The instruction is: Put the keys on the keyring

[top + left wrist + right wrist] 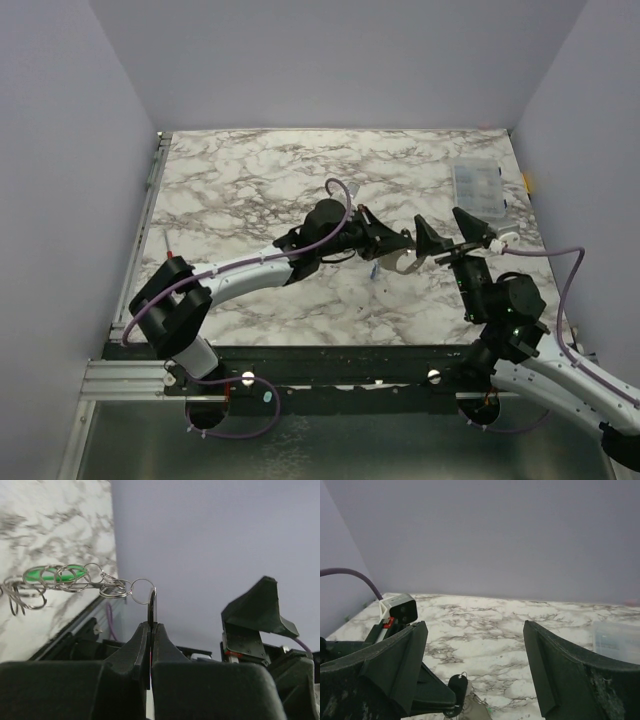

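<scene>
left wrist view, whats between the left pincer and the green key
The keyring chain of silvery links runs from the black piece clamped in the shut left pincer to the green key; the left wrist view shows it.

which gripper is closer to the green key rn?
Left. The left gripper is shut on a dark tab linked to the keyring chain carrying the green key; the right gripper stands open beside it, empty.

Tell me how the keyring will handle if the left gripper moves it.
Probably floppy: the keyring is loose linked loops trailing from the shut left gripper, so it should swing. Likely light: thin wire, one small green key.
</scene>
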Controlling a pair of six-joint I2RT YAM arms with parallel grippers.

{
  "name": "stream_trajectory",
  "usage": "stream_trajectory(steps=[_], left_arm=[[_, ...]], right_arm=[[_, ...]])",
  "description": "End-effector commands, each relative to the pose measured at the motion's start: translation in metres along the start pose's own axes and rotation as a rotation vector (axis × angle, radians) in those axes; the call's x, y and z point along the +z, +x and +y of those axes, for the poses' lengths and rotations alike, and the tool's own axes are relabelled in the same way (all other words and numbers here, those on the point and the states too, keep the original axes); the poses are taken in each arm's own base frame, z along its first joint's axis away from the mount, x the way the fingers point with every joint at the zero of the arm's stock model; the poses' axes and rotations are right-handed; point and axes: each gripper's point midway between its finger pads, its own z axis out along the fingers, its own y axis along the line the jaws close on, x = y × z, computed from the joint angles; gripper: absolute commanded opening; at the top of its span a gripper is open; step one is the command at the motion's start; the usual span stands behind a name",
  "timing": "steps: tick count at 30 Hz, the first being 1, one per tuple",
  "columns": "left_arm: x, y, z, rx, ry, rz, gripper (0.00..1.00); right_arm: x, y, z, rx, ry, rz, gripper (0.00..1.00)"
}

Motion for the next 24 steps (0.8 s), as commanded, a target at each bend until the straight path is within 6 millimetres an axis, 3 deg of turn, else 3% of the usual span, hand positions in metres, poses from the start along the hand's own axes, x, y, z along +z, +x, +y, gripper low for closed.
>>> stream_trajectory(steps=[1,5,11,14,18,24], left_arm=[[0.011,0.007,-0.054,-0.039,0.198,-0.001,0.00],[0.007,0.005,-0.027,-0.108,0.200,-0.014,0.00],[0.005,0.035,0.024,-0.097,0.149,0.250,0.00],[-0.001,0.046,0.059,-0.122,0.103,0.343,0.00],[-0.012,0.041,0.098,-0.116,0.048,0.359,0.00],[-0.027,0.043,0.134,-0.090,-0.002,0.416,0.00]], right_arm=[[-0.001,-0.003,-0.013,-0.029,0.061,-0.011,0.88],[0.002,0.002,-0.010,-0.033,0.055,0.007,0.88],[0.007,0.019,-0.001,-0.030,0.036,0.050,0.88],[0.010,0.028,0.004,-0.034,0.024,0.073,0.88],[0.013,0.035,0.009,-0.036,0.014,0.089,0.88],[0.015,0.043,0.015,-0.039,-0.004,0.120,0.88]])
